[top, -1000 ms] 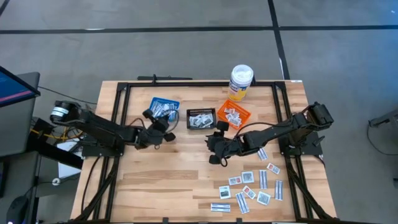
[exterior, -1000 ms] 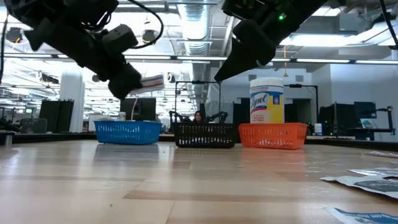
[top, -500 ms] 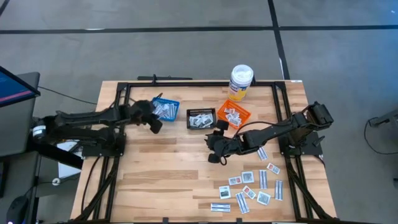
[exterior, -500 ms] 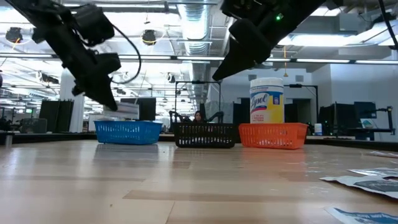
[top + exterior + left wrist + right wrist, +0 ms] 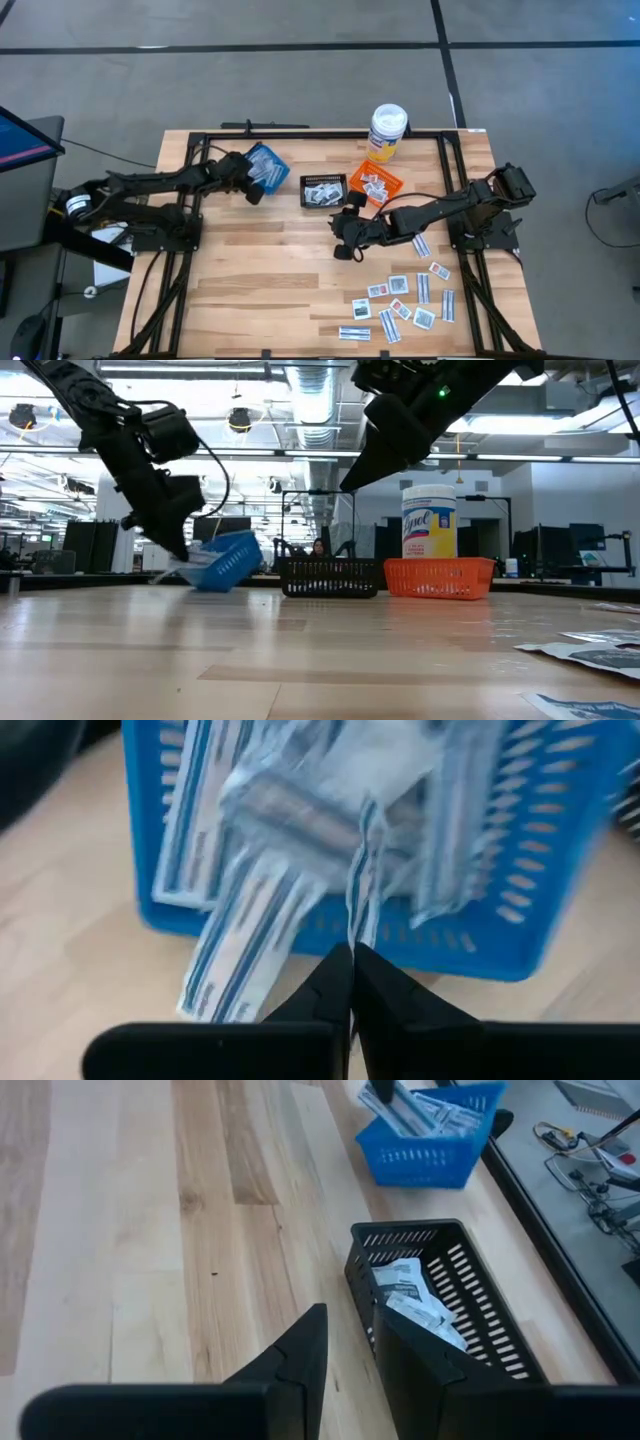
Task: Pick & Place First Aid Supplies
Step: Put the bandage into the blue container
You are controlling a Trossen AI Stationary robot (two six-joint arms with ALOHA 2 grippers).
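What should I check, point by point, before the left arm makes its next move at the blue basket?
1. Blue basket sitting flat on the table: not ok. In the low view it is tipped, one side lifted.
2. Left gripper clear of the basket: not ok. It is right at the basket's raised side.
3. Left jaws: shut, with a bandage strip at the tips; ok if the drop is still to come.
4. Strips inside the basket: not ok. One strip hangs over the wall.
5. Right gripper out of the way: ok. It is near the black basket, apart from the left arm.
6. Black basket and orange basket upright: ok.
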